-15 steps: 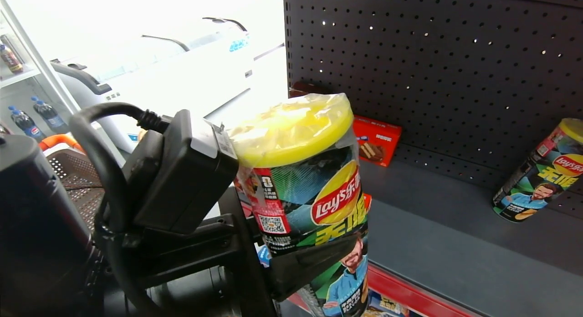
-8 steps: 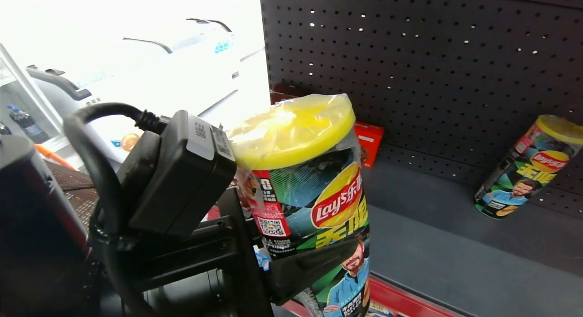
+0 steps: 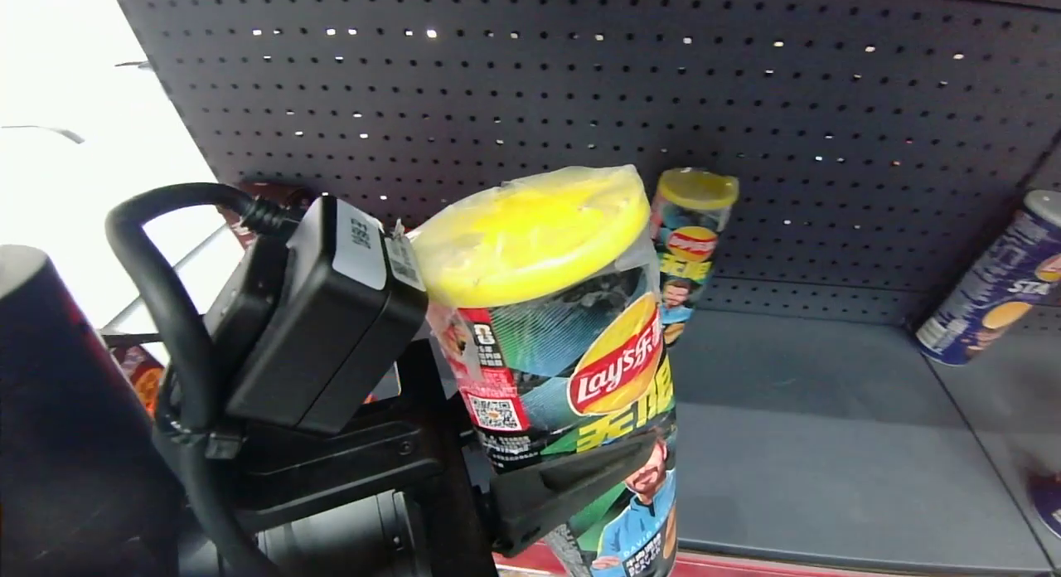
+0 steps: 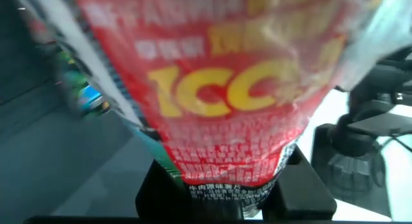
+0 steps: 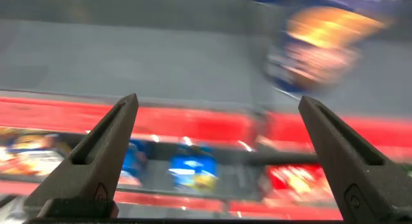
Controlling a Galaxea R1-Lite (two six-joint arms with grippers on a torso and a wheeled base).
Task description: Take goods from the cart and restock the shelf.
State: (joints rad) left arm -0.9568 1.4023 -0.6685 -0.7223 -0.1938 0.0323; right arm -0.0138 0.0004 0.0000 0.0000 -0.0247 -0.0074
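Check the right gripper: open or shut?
Open. On the right gripper, the fingers stand wide apart with nothing between; the shelf shows through the gap.

A grey shelf (image 3: 812,444) bears a yellow-lidded can (image 3: 692,229) and a blue can (image 3: 990,295).

Head camera looks forward and down onto the shelf (image 3: 812,444) from close; left wrist camera hugs the chip can (image 4: 219,89); right wrist camera faces that shelf's front edge.

The near can (image 3: 572,353) is green, black and blue, yellow-lidded; the 12 o'clock can (image 3: 690,237) matches. The 3 o'clock can (image 3: 990,291) is navy, the pegboard (image 3: 497,88) black and hole-dotted.
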